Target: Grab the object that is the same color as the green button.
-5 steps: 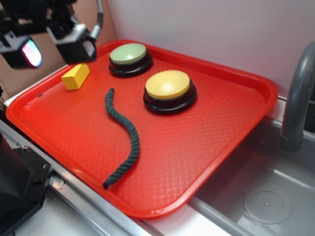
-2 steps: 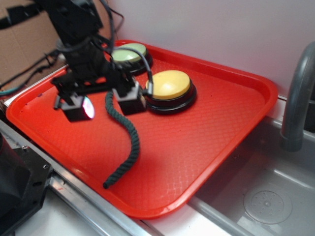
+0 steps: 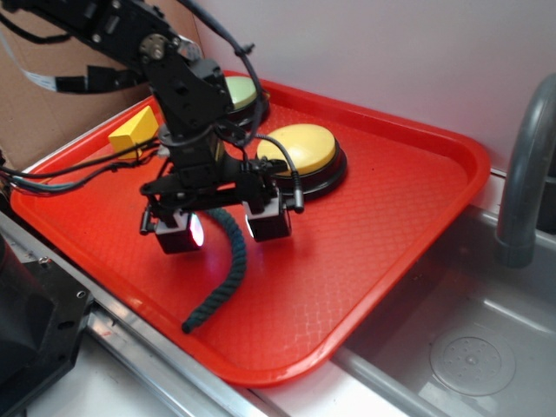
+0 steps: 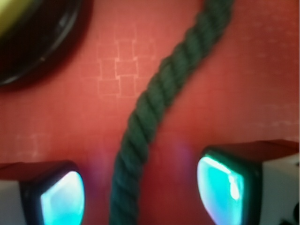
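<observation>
At the upper left, a yellow block [image 3: 132, 130] is seen on the red tray [image 3: 391, 226]; at centre-left the gripper [image 3: 224, 228] is spread wide — its pads straddling the green rope [image 3: 224, 269] — with the green button [image 3: 241, 91] half-hidden behind the arm.

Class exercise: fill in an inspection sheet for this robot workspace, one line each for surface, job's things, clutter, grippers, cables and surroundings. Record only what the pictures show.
Surface: red tray, textured, lying beside a sink.
Job's things: dark green rope lying wavy on the tray; green button at the far side, partly hidden by the arm.
Clutter: yellow button on a black base; yellow block near the tray's left edge.
Grippers: gripper low over the rope, jaws open with one on each side of it; contact with the rope not seen.
Cables: black cables trailing from the arm across the tray's left side.
Surroundings: grey faucet, metal sink, pale wall behind.
</observation>
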`<state>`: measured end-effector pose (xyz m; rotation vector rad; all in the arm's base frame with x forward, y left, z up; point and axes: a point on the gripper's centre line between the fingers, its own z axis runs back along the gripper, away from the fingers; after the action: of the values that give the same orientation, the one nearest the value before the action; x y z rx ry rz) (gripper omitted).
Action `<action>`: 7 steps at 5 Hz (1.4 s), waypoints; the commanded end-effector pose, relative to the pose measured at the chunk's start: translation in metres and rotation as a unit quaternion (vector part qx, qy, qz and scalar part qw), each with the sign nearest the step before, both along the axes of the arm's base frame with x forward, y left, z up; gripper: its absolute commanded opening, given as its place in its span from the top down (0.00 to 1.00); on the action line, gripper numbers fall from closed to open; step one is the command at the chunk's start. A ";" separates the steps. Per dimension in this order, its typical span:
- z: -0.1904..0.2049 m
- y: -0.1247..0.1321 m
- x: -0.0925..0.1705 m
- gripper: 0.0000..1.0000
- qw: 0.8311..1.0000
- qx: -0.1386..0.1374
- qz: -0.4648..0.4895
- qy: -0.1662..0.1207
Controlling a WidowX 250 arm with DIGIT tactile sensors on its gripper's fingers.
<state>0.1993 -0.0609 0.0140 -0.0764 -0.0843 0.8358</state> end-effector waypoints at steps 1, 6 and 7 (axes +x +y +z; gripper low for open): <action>-0.002 -0.008 0.003 1.00 0.999 -0.014 -0.015 -0.027; 0.076 0.001 -0.006 1.00 0.980 0.063 -0.185 -0.027; 0.111 0.011 -0.013 1.00 0.967 0.074 -0.244 -0.026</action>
<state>0.1760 -0.0521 0.1154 0.0324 -0.1300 0.3240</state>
